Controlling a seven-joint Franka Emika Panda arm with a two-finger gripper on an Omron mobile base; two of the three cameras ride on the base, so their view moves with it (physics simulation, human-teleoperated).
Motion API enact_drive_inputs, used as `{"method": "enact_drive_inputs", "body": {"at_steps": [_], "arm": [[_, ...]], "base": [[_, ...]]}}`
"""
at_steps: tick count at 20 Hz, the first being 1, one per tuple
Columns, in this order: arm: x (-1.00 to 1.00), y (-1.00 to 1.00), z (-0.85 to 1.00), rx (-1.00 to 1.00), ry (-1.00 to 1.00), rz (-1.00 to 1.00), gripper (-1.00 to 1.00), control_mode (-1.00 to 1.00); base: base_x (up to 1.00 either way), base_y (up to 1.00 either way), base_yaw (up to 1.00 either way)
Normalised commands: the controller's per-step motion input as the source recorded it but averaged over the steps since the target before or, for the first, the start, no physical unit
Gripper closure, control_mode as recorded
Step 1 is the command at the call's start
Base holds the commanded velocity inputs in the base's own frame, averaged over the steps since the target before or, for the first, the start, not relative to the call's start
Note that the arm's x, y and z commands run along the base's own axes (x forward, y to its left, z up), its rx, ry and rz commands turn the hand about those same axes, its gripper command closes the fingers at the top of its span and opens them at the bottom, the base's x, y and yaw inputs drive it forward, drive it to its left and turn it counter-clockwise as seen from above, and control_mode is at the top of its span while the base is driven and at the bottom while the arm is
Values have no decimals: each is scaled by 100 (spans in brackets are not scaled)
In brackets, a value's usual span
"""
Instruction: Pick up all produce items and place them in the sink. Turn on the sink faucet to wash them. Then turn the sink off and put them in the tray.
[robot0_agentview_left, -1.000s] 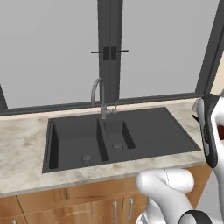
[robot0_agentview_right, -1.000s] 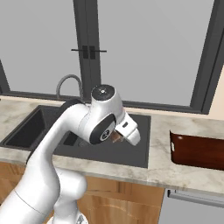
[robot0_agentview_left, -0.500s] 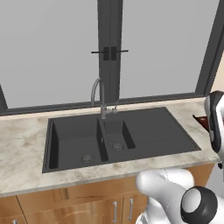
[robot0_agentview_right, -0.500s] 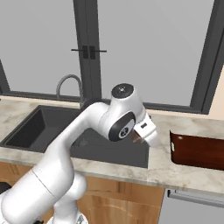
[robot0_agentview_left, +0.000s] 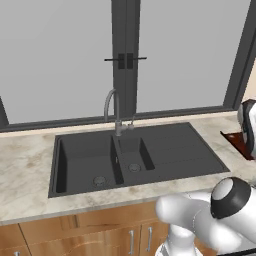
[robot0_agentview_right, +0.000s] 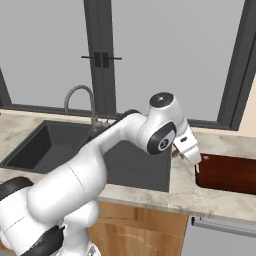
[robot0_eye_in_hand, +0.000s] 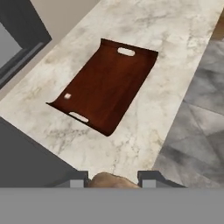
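Now on the last step: gripper (robot0_eye_in_hand: 112, 181) clamped on a brownish produce item (robot0_eye_in_hand: 109, 180) at bottom centre, tray (robot0_eye_in_hand: 105, 87) lying mid-frame. Next: lower over tray, then release.

In the hand view, only the top of a small brownish-orange rounded lump (robot0_eye_in_hand: 111, 180) shows between the two dark finger tips (robot0_eye_in_hand: 77, 180) at 6 o'clock; its lower part is cut off. In the left base view, the dark red-brown tray (robot0_agentview_left: 240, 142) at 3 o'clock is cut off by the picture's edge and partly hidden behind the white arm.
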Motion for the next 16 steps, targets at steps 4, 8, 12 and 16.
{"method": "enact_drive_inputs", "body": {"at_steps": [4, 8, 12, 16], "arm": [[28, -36, -14, 1, 0, -3, 100, -100], [5, -30, -23, 4, 2, 0, 100, -100], [6, -14, -20, 3, 0, 0, 100, -100], [16, -7, -33, 0, 1, 0, 100, -100]], "base": [[0, 0, 0], [0, 0, 0], [0, 0, 0], [0, 0, 0]]}}
